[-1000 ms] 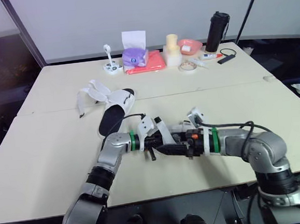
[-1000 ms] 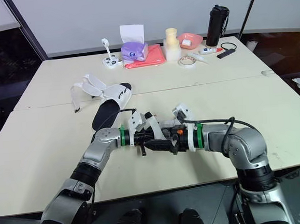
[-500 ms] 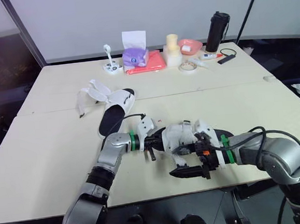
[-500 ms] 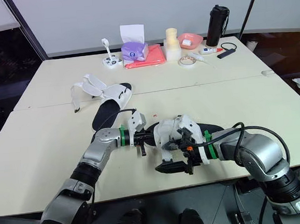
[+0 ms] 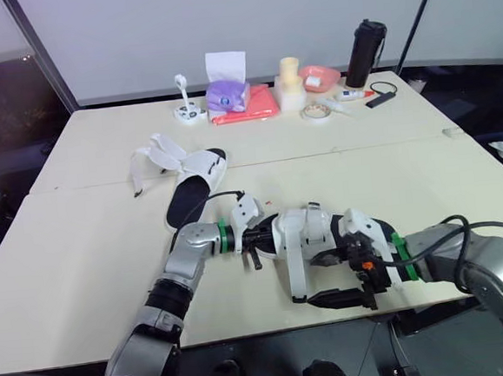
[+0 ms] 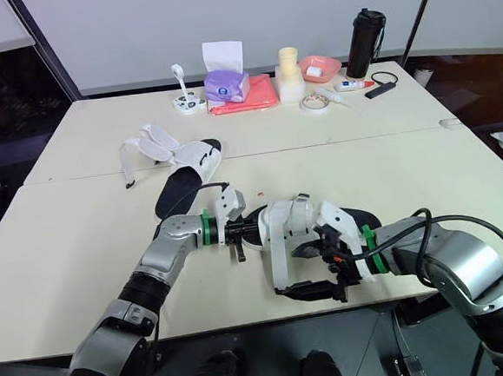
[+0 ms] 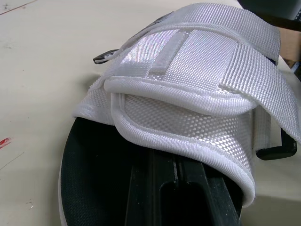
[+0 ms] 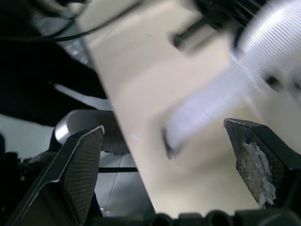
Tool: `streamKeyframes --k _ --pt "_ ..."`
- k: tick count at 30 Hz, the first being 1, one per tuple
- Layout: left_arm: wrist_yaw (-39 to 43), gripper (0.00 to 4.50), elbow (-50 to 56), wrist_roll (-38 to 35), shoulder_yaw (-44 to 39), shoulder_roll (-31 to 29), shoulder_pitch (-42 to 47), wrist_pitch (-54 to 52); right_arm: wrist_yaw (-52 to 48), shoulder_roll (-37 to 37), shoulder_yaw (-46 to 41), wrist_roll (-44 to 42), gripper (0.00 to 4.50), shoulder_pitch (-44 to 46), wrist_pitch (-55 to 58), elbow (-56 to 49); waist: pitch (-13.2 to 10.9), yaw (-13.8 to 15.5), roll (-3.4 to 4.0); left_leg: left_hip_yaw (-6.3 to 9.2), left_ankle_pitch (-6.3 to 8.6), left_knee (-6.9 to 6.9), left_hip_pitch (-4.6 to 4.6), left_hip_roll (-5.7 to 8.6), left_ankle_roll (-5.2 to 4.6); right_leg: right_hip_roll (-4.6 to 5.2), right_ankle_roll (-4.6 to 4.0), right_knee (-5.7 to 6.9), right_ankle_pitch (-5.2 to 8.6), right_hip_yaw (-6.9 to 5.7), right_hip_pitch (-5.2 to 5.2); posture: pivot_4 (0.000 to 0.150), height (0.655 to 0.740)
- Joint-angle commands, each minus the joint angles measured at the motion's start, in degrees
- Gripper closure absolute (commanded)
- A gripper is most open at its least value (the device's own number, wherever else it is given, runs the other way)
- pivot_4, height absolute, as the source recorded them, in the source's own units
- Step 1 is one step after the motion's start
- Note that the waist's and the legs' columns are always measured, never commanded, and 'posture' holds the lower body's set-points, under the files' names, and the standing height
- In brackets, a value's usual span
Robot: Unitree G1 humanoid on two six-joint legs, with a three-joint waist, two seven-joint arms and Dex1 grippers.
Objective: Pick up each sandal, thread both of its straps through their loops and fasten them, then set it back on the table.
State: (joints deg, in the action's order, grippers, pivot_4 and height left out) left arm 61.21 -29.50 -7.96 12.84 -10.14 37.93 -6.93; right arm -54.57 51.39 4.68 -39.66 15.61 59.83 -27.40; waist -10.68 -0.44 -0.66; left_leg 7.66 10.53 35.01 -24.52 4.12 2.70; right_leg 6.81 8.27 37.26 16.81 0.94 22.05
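A sandal (image 5: 312, 235) with a black sole and white woven straps lies on the table near the front edge. My left gripper (image 5: 257, 238) is shut at its toe end, and in the left wrist view its black fingers (image 7: 178, 188) lie on the sole under the folded white strap (image 7: 188, 94). One long white strap (image 5: 293, 267) hangs loose off the sandal toward the table edge. My right gripper (image 5: 337, 299) hovers just in front of the sandal by that edge, open, with its fingers (image 8: 80, 165) wide apart and nothing between them. A second sandal (image 5: 194, 179) lies unfastened at the mid left.
Along the far side stand a black tumbler (image 5: 365, 53), a pink bowl (image 5: 319, 77), a tape roll (image 5: 314, 112), a stack of cups (image 5: 289, 85), a purple tissue box (image 5: 226, 92) on a red cloth (image 5: 247, 106), and a small white gadget (image 5: 186, 110). The table's front edge (image 5: 271, 330) runs just beneath my right gripper.
My right gripper drew back from the sandal toward the front edge and now stands open. A long white strap has come out and hangs loose. The left gripper has kept its place.
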Motion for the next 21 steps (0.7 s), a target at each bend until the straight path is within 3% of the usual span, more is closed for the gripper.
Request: streamKeyframes --k 1,8,16,19,21 --pt "0.44 4.50 -1.08 1.27 1.54 -0.30 -0.96 -0.20 2.97 -2.42 -1.88 -2.39 0.05 -1.37 3.74 1.58 0.00 -0.02 0.00 0.00 0.00 0.00 0.00 0.00 0.00 0.00 0.00 -0.01 0.00 0.00 0.00 0.150 0.7400" --pt "0.67 4.50 -0.26 1.24 1.79 -0.24 -1.32 -0.33 9.74 -13.13 -4.32 -7.13 0.05 0.46 9.77 5.24 0.00 -0.11 0.00 0.04 0.00 0.01 0.00 0.00 -0.01 0.00 0.00 -0.01 0.00 0.01 -0.01 0.150 0.7400" --pt "0.62 4.50 0.40 1.23 2.21 -0.32 -1.69 -0.53 12.82 -17.02 -3.46 -7.42 0.05 3.09 11.17 6.23 0.01 -0.07 0.02 0.08 0.00 -0.01 0.00 0.01 -0.01 0.00 0.00 -0.01 0.00 -0.01 0.00 0.150 0.7400" --pt "0.51 4.50 0.50 1.26 2.27 -0.38 -1.83 -0.52 13.03 -17.23 -3.12 -7.32 0.92 3.12 10.90 6.44 0.01 -0.12 0.02 0.05 0.00 0.00 0.00 0.02 -0.01 0.00 0.00 -0.02 0.00 0.00 -0.01 0.150 0.7400" --pt "0.37 4.50 0.58 1.25 2.24 -0.40 -1.96 -0.55 13.18 -17.40 -2.87 -7.36 1.86 3.08 10.79 6.33 0.01 -0.15 0.02 0.05 0.00 -0.01 0.00 0.01 -0.01 0.00 0.00 -0.02 0.00 -0.01 -0.01 0.150 0.7400"
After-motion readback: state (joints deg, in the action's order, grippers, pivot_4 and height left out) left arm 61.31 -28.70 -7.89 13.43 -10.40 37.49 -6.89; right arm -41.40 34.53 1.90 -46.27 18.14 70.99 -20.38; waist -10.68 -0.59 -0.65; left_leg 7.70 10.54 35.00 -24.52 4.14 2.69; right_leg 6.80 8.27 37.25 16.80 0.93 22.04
